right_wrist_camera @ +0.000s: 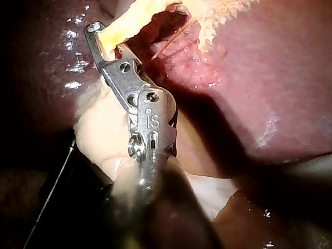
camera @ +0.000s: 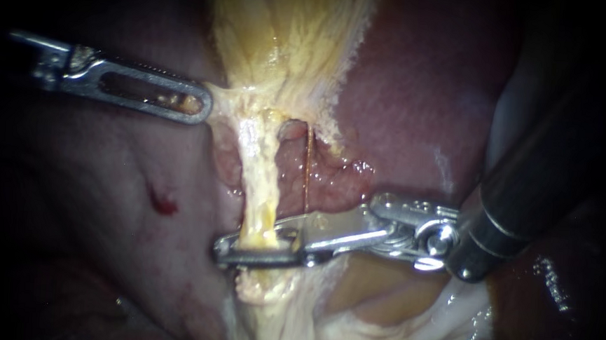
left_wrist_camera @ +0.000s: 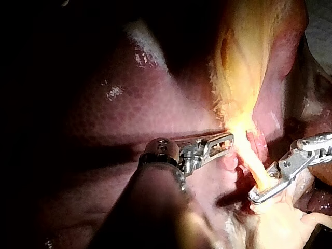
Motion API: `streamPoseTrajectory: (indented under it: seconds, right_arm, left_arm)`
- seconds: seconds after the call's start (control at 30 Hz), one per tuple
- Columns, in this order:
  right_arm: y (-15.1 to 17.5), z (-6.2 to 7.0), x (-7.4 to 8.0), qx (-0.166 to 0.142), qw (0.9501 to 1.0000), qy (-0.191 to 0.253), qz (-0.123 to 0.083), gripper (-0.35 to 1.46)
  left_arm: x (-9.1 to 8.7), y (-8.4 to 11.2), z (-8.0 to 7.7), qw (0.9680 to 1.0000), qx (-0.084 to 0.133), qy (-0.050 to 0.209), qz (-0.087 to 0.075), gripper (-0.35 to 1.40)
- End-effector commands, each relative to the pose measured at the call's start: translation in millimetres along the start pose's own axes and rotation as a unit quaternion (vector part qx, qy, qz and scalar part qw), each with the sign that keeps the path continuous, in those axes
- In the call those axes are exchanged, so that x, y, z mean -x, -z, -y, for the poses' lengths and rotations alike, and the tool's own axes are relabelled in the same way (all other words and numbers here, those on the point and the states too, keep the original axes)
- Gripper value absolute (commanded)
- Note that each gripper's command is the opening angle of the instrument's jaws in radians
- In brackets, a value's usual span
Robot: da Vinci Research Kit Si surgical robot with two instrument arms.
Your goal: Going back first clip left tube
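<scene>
A pale yellow tube [camera: 260, 181] runs down from the gallbladder [camera: 290, 29] across the liver [camera: 420, 93]. My right instrument [camera: 245, 247] comes in from the right and its jaws are closed around the lower part of this tube, which lies between them; no clip shows. In the right wrist view the tube [right_wrist_camera: 129, 21] passes between the jaws of the right instrument [right_wrist_camera: 106, 39]. My left instrument [camera: 198, 107] has its slotted jaws shut on pale tissue at the gallbladder's neck and holds it drawn leftward. The left wrist view shows the left instrument [left_wrist_camera: 225, 141] beside the tube [left_wrist_camera: 254, 166].
A thin reddish strand [camera: 308, 170] runs parallel to the tube, just to its right, over raw pink tissue. A small blood spot [camera: 164, 204] marks the liver on the left. Whitish fatty tissue [camera: 350, 320] spreads below the right instrument's jaws.
</scene>
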Motion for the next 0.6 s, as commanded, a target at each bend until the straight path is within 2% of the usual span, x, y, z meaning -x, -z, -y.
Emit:
streamPoseTrajectory:
  seconds: [0.03,0.13,0.17,0.23,0.3,0.43,0.6]
  right_arm:
    - [0.0,0.0,-0.1,0.000,1.0000,-0.002,0.000,-0.35]
    - [0.0,0.0,0.2,0.000,0.9999,-0.013,0.000,-0.35]
    - [0.0,-0.1,0.3,0.000,0.9999,-0.016,0.001,-0.26]
    - [-0.2,-0.4,0.9,0.000,0.9999,-0.014,0.002,0.12]
    - [-0.4,-0.8,1.4,0.007,0.9999,-0.016,0.000,0.34]
    - [-0.8,-1.2,1.6,0.015,0.9998,-0.015,-0.003,0.45]
    - [-1.2,-1.5,1.3,0.032,0.9993,-0.016,-0.012,0.49]
  left_arm:
    - [0.0,0.0,0.0,1.0000,0.000,0.000,0.000,-0.35]
    - [0.0,0.0,0.0,1.0000,0.000,0.000,0.000,-0.35]
    - [0.0,0.0,0.0,1.0000,0.000,0.000,0.000,-0.35]
    - [0.0,0.0,0.0,1.0000,0.000,0.000,0.000,-0.35]
    - [0.0,0.0,0.0,1.0000,0.000,0.000,0.000,-0.35]
    - [0.0,0.0,0.0,1.0000,0.000,0.000,0.000,-0.35]
    - [0.0,0.1,0.0,1.0000,0.000,0.000,0.000,-0.35]
